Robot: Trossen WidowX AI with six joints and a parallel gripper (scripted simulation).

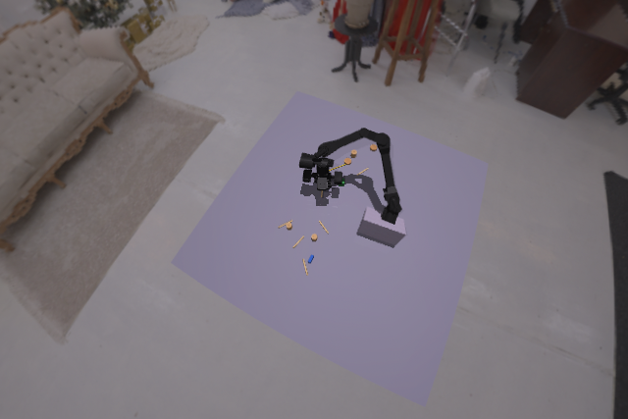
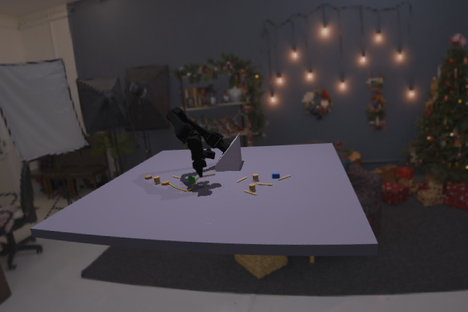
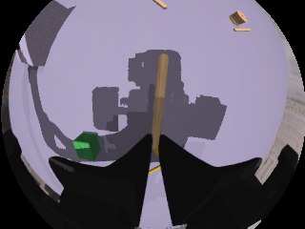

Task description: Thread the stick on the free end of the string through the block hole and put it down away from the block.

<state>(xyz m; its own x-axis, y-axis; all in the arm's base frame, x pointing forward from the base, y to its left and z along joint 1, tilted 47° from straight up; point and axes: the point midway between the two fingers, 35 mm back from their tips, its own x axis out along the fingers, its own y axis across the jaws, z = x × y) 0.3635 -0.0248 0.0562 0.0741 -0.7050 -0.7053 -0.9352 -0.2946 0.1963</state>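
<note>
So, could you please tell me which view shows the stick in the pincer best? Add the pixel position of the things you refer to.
The wrist view: the stick (image 3: 161, 91) juts large between the pincer's (image 3: 157, 136) fingertips. The top and exterior views show it only small.

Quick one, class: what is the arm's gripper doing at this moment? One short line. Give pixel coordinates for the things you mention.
Gripper (image 1: 322, 189) (image 2: 200, 175) (image 3: 155, 139): closed, holding the thin wooden stick (image 3: 160, 91).
</note>
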